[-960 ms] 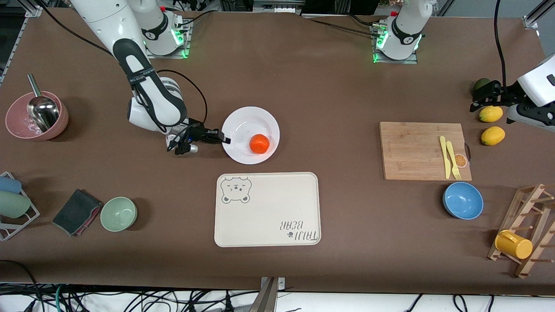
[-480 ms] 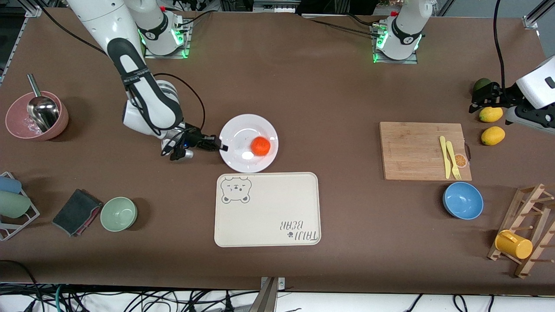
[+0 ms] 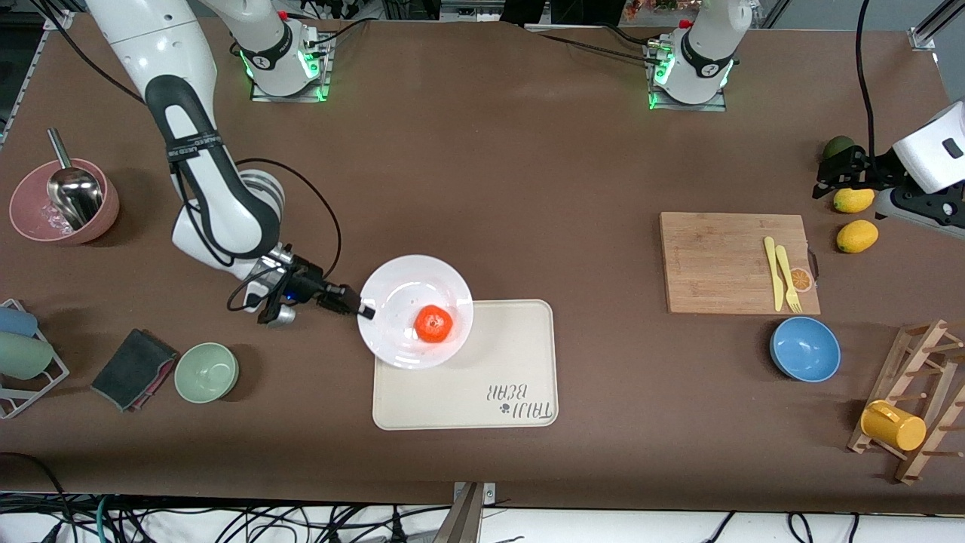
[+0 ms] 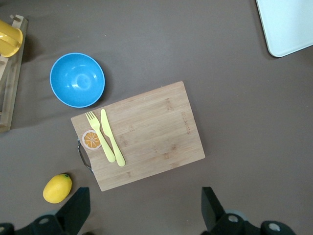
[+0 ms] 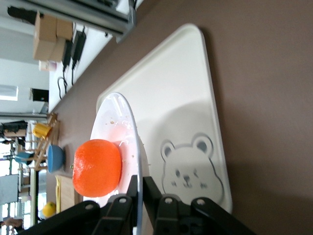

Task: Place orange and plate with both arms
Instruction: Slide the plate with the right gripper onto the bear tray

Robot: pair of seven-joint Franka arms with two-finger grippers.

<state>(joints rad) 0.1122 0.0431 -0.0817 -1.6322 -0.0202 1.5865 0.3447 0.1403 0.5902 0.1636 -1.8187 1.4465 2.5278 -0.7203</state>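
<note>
Plate with fruit over the tray

The small red-orange orange [image 3: 433,323] sits on the round white plate [image 3: 392,290], held above the rectangular cream bear tray's [image 3: 490,362] corner (the one toward the right arm's end) by the right gripper [image 3: 362,310] pinching its rim.

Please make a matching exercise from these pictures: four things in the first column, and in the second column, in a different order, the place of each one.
Things:
1. orange
2. plate
3. yellow fork
4. metal scoop

Places:
A. in the pink bowl
B. on the wooden cutting board
C. on the plate
D. gripped at its rim by the right gripper, above the cream tray

Pairs: 1-C, 2-D, 3-B, 4-A
</note>
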